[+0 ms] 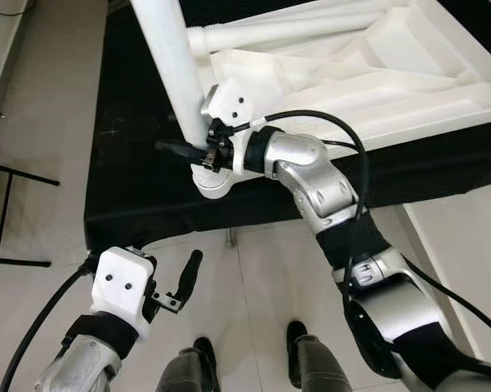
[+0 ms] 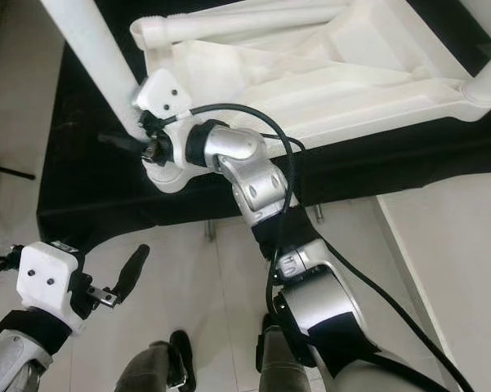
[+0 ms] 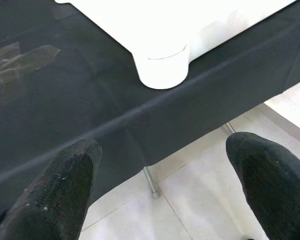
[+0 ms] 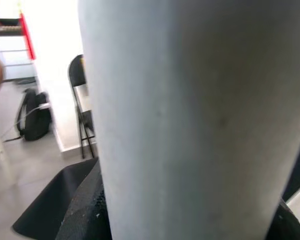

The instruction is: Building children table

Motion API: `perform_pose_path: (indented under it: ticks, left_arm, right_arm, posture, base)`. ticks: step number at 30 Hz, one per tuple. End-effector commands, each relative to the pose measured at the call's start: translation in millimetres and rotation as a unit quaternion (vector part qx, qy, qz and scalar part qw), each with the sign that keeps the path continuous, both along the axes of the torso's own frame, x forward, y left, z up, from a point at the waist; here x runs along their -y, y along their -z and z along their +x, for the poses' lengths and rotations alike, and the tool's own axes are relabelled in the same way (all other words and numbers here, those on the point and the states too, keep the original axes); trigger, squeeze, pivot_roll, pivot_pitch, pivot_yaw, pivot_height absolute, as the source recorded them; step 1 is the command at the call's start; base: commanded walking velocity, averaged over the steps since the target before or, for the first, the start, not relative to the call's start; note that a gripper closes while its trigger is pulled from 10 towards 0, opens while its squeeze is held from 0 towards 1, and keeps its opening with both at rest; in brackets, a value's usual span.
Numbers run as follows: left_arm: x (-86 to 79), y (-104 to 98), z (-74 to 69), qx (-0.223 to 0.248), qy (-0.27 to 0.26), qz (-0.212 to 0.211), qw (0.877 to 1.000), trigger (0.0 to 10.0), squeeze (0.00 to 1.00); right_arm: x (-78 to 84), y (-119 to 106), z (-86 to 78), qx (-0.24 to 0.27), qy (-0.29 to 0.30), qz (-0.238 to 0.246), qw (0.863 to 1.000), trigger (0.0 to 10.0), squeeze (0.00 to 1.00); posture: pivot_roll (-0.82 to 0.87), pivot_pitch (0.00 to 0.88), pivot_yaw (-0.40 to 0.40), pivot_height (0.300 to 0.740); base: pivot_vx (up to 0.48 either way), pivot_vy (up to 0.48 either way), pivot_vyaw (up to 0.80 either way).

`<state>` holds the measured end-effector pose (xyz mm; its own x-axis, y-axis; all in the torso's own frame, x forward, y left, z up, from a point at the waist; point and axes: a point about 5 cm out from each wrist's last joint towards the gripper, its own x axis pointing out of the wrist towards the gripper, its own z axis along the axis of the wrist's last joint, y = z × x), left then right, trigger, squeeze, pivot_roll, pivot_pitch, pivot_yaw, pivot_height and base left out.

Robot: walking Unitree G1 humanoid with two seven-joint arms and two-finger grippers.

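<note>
On the black-covered table point(image 1: 139, 188) lies the white children's table point(image 1: 368, 73), upside down, its underside ribs facing up, occupying the 12-to-2 o'clock part of the left eye view. At its near corner socket point(image 1: 215, 181) stands a white leg point(image 1: 176, 69), tilted up toward 11 o'clock. Right gripper point(image 1: 198, 149) is at the base of that leg, jaws clamped around it just above the socket (the right wrist view has the leg pressed right between the black fingers point(image 4: 87, 210)). Right arm point(image 1: 327, 196) reaches in from 5 o'clock with a black cable point(image 1: 355, 139) looped over it. Left gripper point(image 1: 188, 278) hovers at 7 o'clock over the pale floor point(image 1: 49, 131), off the table's near edge, jaws apart, holding nothing. Robot's feet point(image 1: 204, 355) at 6 o'clock.
</note>
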<state>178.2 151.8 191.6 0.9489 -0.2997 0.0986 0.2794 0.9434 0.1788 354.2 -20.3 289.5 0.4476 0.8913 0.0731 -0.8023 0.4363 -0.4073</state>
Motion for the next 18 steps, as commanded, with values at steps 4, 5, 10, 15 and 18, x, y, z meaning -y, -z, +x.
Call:
perform_pose_path:
  ticks: [4,5,10,15,18]
  left_arm:
    - [-4.2,6.2,-0.9,-0.012,-0.008,0.007,1.000,10.0,0.00]
    - [-4.6,6.5,-0.1,-0.013,-0.008,0.008,1.000,10.0,0.00]
    - [-4.5,6.9,1.1,-0.013,-0.007,0.008,1.000,10.0,0.00]
    - [-4.4,7.6,2.0,-0.012,-0.008,0.008,1.000,10.0,0.00]
    - [-4.4,7.6,2.3,-0.012,-0.008,0.008,1.000,10.0,0.00]
  right_arm:
    - [12.5,39.2,7.5,-0.065,0.066,-0.036,0.995,10.0,0.00]
    - [11.1,44.9,3.3,-0.067,0.073,-0.039,0.994,10.0,0.00]
    - [9.2,47.5,-0.4,-0.068,0.094,-0.036,0.993,10.0,0.00]
    - [11.2,47.3,-0.5,-0.066,0.155,-0.024,0.985,10.0,0.00]
    - [13.0,47.4,-0.7,-0.065,0.182,-0.021,0.981,10.0,0.00]
  posture:
    - [0.05,0.408,0.076,0.740]
    - [0.05,0.404,0.077,0.740]
    - [0.04,0.400,0.078,0.740]
    - [0.04,0.389,0.069,0.740]
    - [0.04,0.389,0.069,0.740]
  base:
    - [0.000,0.000,0.00]
    - [0.000,0.000,0.00]
    - [0.000,0.000,0.00]
    - [0.000,0.000,0.00]
    - [0.000,0.000,0.00]
